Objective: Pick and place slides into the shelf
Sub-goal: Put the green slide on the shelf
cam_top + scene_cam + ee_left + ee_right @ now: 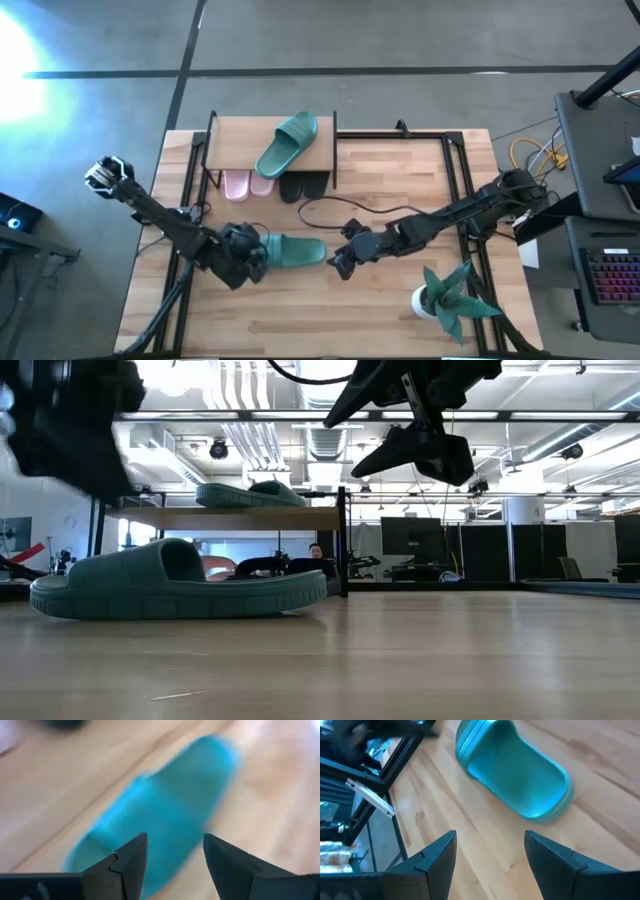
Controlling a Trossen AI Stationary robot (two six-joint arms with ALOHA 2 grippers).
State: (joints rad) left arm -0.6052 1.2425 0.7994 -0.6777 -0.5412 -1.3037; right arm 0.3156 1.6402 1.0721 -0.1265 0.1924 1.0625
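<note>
1. Presently my left hand (262, 252) hovered over the toe end of a teal slide (292, 250) lying flat on the bench (400, 320), fingers (127, 865) apart, nothing between them.
2. My right hand (341, 262) hung just beyond the heel end of that slide, raised off the bench in the low view, fingers (436, 855) apart and empty.
3. Second teal slide (287, 143) lay diagonally on the top board of the shelf (232, 140), at the far side of the bench.
4. Pink slides (246, 184) and black slides (303, 186) sat side by side beneath that board, ends poking out in front.
5. Potted plant (448, 297) stood near the bench's right front corner; a dark cable (335, 205) curled between shelf and right arm.
</note>
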